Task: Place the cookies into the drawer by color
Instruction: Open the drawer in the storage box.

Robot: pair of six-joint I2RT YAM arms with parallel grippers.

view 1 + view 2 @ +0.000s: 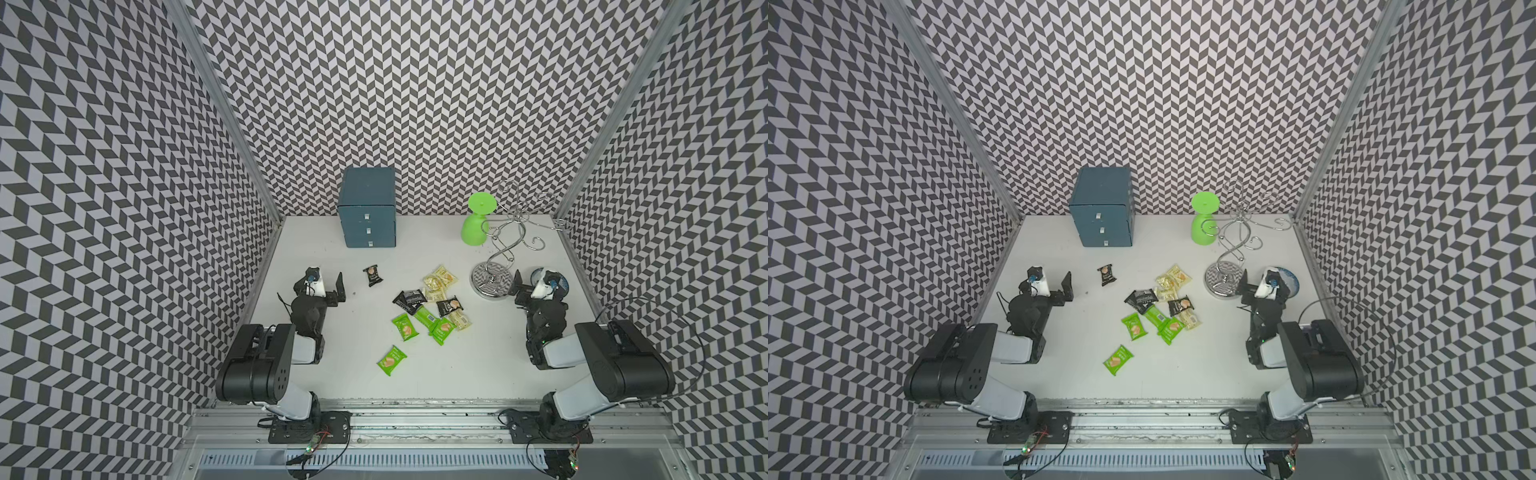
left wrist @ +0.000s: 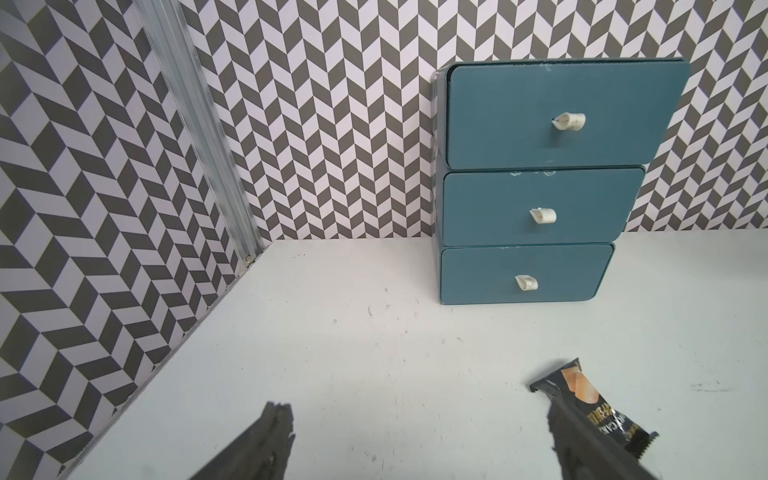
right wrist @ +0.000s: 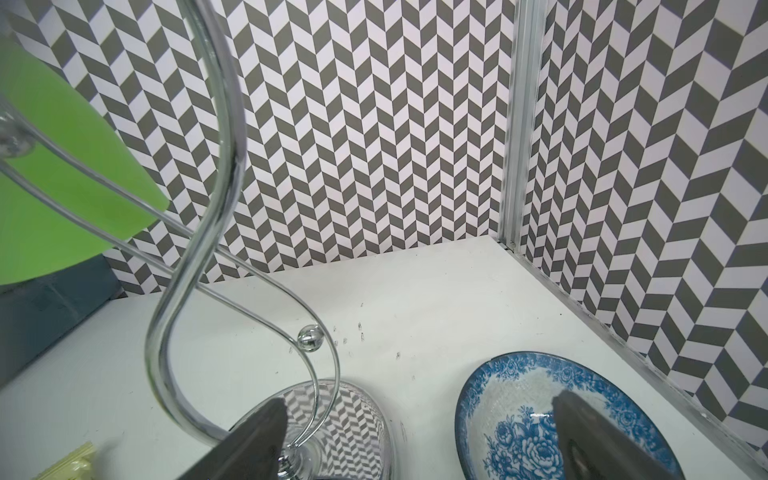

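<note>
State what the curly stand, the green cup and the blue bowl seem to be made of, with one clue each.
Stand: polished chromed metal, it seems; its base mirrors the wall pattern.
Cup: probably matte plastic; flat, even green without glints.
Bowl: likely glazed ceramic; blue flower print with a bright glint.

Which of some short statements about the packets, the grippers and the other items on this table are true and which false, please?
The left gripper holds a black packet. False: its jaws stand open and empty; the packet lies on the table beside one finger.
The green goblet stands upside down by the chrome rack. True.
The blue-patterned plate lies by the left arm. False: it lies by the right gripper.
One green packet lies apart from the pile. True.
</note>
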